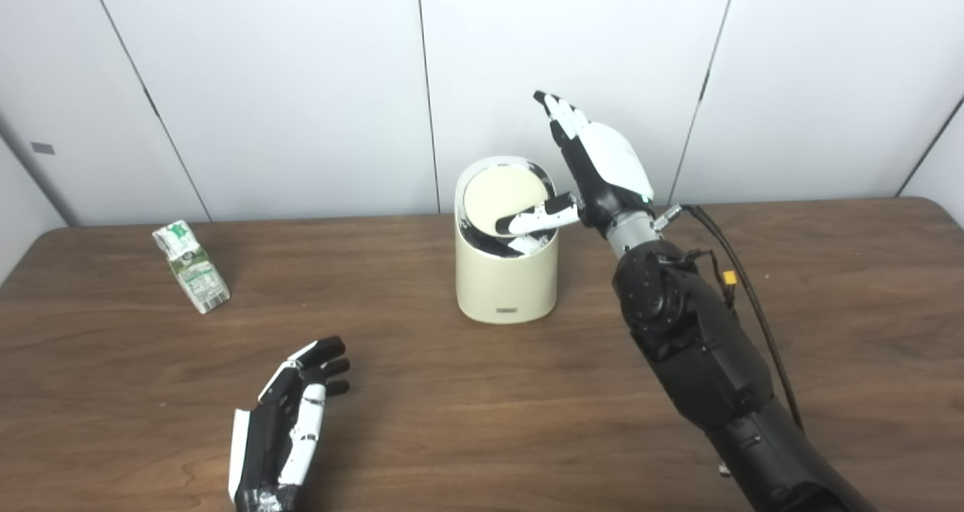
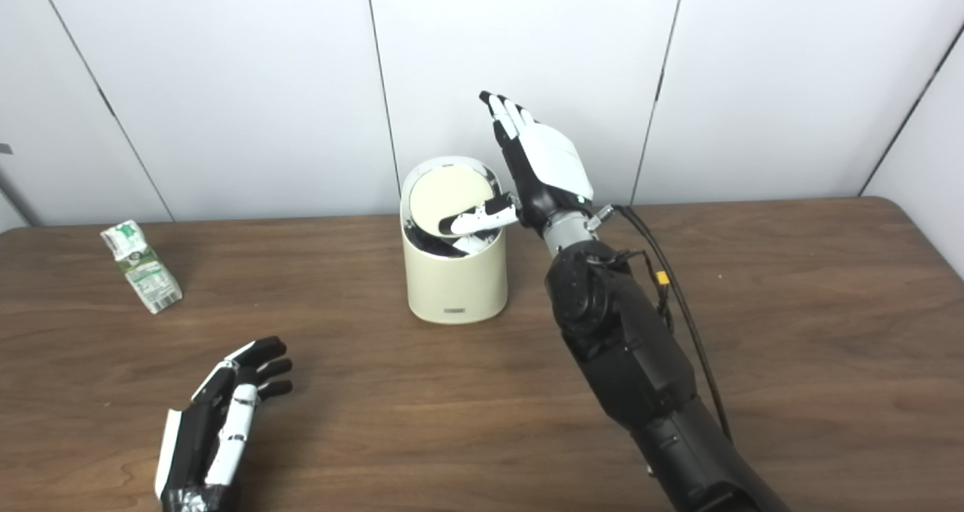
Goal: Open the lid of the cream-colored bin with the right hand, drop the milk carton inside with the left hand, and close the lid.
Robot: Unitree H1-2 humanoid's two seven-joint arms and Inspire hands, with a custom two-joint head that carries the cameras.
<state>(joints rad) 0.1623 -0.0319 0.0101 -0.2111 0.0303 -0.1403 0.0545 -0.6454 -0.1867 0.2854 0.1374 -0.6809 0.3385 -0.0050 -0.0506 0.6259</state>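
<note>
Left eye view, we list: bin [image 1: 506, 286], lid [image 1: 503, 199] still shut, our right hand [image 1: 599, 167] at it, fingers spread, thumb over its front edge; carton [image 1: 190, 266] well left of bin; left hand [image 1: 290, 422] half open, empty, waiting nearer us.

Bin [image 1: 506, 282]: cream. Left of it, milk carton [image 1: 191, 266]: white with green print. Table [image 1: 482, 406]: dark brown woodgrain. Hands: black and white.
</note>
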